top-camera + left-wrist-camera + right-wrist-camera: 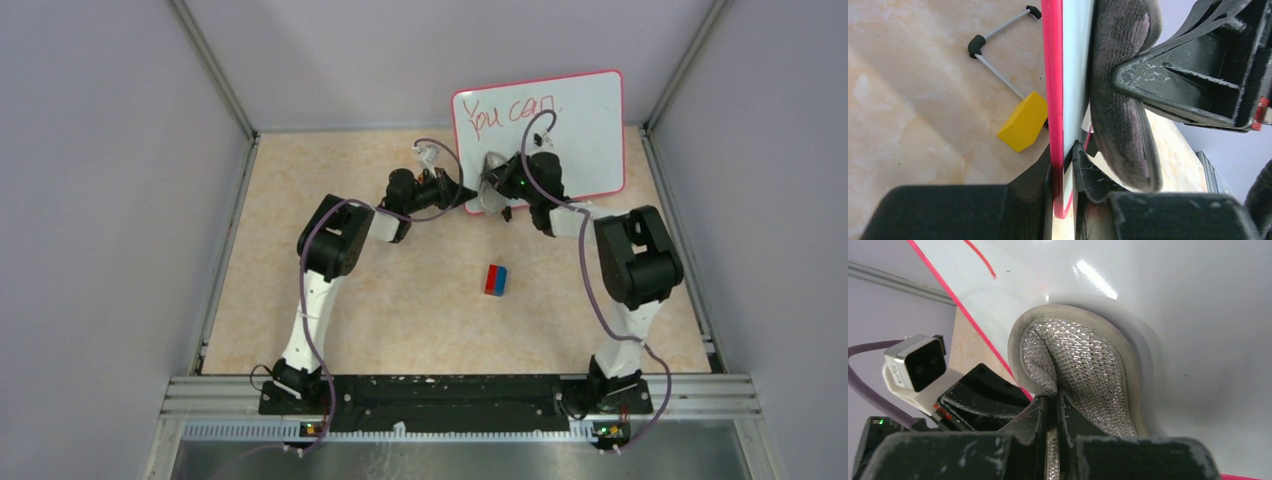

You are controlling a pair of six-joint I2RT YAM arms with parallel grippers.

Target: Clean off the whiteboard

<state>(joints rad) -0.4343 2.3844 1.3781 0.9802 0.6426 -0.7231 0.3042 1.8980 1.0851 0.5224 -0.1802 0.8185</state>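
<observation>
Whiteboard [575,120] upright at the back of the bench [380,320], right of centre, one hand steadying it, the other holding a pad on its face.

Left hand [1063,162]: fingers pressed together on the board's red-pink frame at the lower left corner, one finger on each side of the edge. Right hand [1050,402]: fingers pinching a fold of a grey mesh-backed cleaning pad [1083,365]; the pad lies flat against the glossy white face, low on the board near its left side. Red handwriting reading "You can" runs along the top of the board, above the pad and apart from it. Behind the board, a wire stand [1000,75] with black end caps rests on the bench, a yellow block [1024,121] just beside the frame. A red-and-blue block [496,280] lies mid-bench, well apart from both hands.
</observation>
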